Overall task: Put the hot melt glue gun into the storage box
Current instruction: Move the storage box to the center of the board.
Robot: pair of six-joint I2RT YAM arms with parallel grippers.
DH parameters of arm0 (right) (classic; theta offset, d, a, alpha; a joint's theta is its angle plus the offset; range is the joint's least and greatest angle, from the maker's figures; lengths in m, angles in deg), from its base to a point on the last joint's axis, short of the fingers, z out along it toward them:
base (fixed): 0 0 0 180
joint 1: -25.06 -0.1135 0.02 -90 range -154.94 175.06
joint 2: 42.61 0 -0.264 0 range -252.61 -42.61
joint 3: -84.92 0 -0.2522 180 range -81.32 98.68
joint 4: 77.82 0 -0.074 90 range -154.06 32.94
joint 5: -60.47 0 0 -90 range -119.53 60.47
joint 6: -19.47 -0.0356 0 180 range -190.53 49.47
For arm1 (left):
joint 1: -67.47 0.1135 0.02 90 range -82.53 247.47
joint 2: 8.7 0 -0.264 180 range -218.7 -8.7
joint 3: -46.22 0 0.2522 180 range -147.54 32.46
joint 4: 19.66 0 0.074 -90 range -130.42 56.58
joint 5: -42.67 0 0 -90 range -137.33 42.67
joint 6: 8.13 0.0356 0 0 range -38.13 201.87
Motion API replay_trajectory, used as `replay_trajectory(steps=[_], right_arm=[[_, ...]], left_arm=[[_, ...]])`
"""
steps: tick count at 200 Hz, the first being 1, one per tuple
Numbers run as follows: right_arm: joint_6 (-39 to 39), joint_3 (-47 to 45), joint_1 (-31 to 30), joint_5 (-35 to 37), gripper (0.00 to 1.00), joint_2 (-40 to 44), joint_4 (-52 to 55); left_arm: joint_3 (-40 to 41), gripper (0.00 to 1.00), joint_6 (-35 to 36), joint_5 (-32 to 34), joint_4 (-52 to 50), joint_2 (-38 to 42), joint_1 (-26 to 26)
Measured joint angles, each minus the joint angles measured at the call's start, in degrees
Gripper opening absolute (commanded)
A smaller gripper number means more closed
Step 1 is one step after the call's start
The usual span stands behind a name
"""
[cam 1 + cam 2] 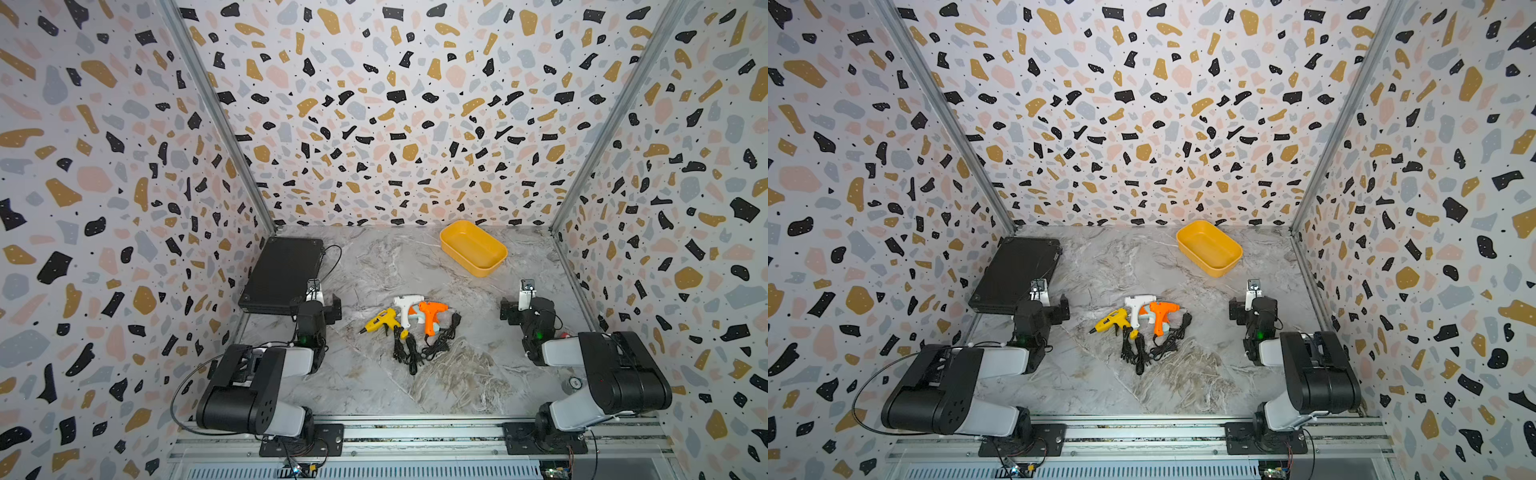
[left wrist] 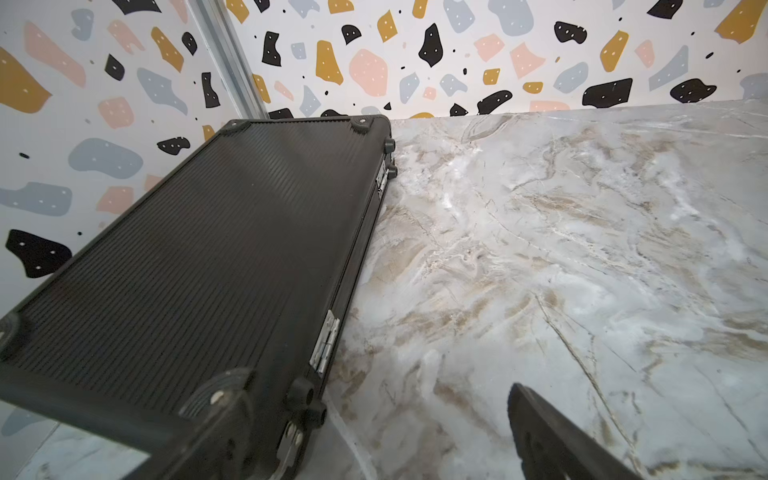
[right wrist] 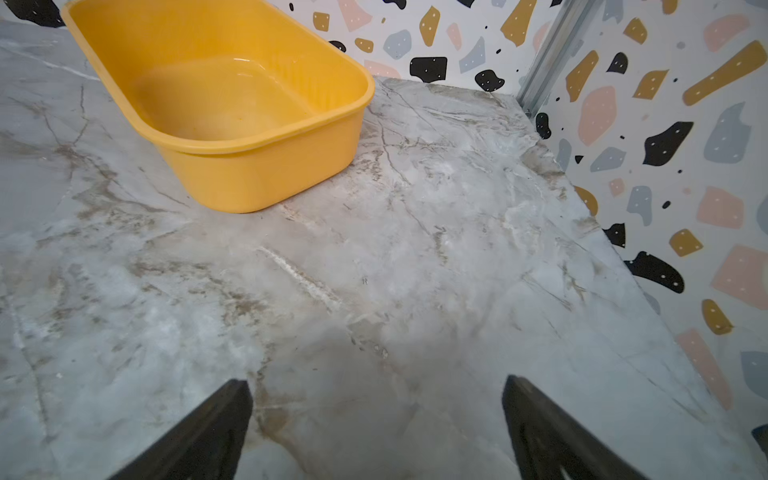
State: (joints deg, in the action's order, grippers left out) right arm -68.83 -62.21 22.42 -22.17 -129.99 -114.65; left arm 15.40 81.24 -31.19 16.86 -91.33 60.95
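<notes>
Three plastic hot melt glue guns lie clustered between the arms: a yellow pistol-shaped gun (image 1: pixel 380 321), a white gun (image 1: pixel 405 305) and an orange gun (image 1: pixel 432 313). Handles and bundled black cords (image 1: pixel 415 349) trail toward the near edge.

The left gripper (image 1: pixel 316 308) and right gripper (image 3: pixel 376 384) flank them, fingers spread and holding nothing (the yellow gun's nozzle points toward the left arm).

The shallow mustard-yellow plastic storage box (image 1: pixel 478 269) stands empty at far right, nearer the right arm.

top views high above, sharing whole table (image 1: pixel 374 257); wrist views low, close, facing back wall (image 2: pixel 457 62).
</notes>
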Motion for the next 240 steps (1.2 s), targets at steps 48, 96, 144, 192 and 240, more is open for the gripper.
replay_trajectory(steps=[48, 96, 144, 192, 240], right_arm=[[0.00, 0.00, 0.00, 0.00, 0.99, 0.00, 0.00], [0.00, 0.00, 0.00, 0.00, 0.99, 0.00, 0.00], [0.00, 0.00, 0.00, 0.00, 0.99, 0.00, 0.00], [-0.02, 0.00, 0.00, -0.02, 0.99, 0.00, 0.00], [-1.55, 5.05, 0.00, 4.87, 0.99, 3.19, 13.35]], left_arm=[[0.00, 1.00, 0.00, 0.02, 0.00, 0.00, 0.02], [0.00, 1.00, 0.00, 0.00, 0.00, 0.00, 0.04], [0.00, 1.00, 0.00, 0.00, 0.00, 0.00, 0.04], [-0.09, 1.00, -0.44, -1.25, -0.26, 0.00, 2.05], [-2.16, 1.00, -0.57, -1.62, -11.04, 5.64, 2.21]])
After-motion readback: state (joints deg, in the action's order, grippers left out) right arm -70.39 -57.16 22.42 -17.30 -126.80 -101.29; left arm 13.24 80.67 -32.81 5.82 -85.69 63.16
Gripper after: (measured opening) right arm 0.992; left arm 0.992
